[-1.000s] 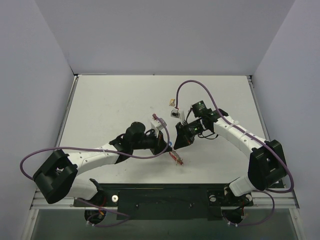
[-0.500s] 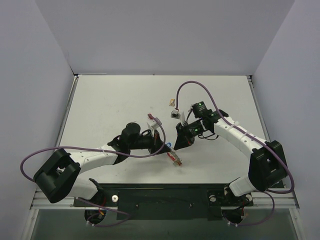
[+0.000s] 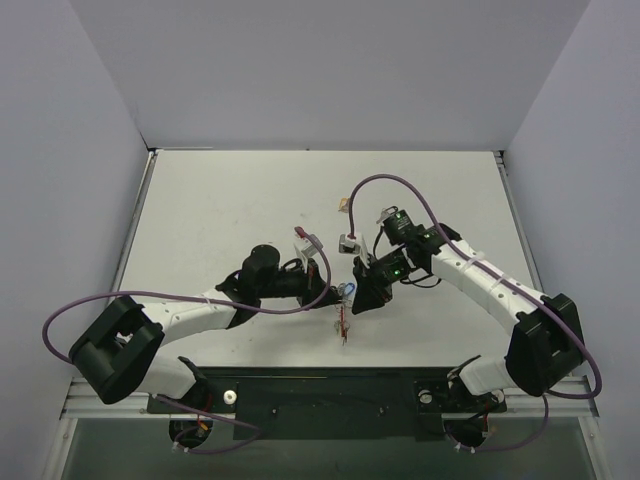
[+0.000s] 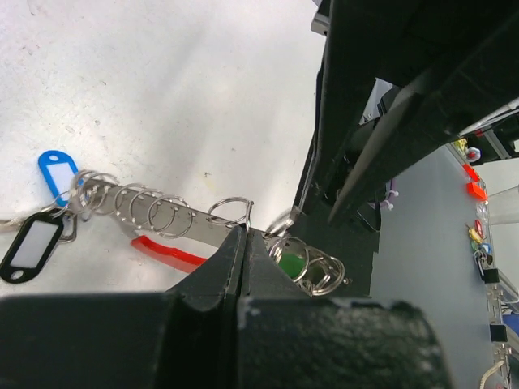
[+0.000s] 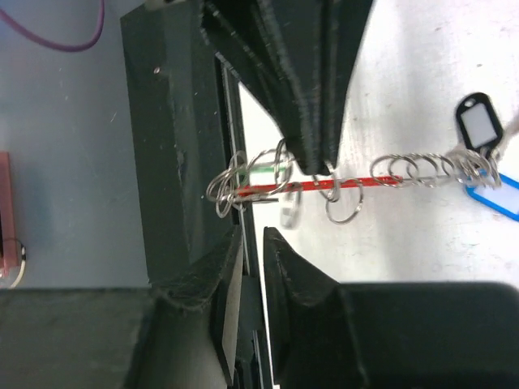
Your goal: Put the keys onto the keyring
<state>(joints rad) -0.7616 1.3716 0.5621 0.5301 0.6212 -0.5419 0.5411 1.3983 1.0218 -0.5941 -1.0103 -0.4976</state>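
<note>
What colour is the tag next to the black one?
Blue tag; clearest in the left wrist view.

Shiny metal keyrings [image 4: 154, 215]; glossy plastic blue tag [image 4: 55, 172]; matt white table [image 4: 162, 81].

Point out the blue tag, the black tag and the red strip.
blue tag [image 4: 57, 177], left wrist view, label window
black tag [image 4: 31, 247], left wrist view, label window
red strip [image 4: 166, 251], left wrist view, its middle

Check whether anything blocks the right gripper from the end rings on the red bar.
Nothing visible does. The right gripper faces the end rings across a bare gap. The left fingers clamp the red bar beside them, not in the path.
</note>
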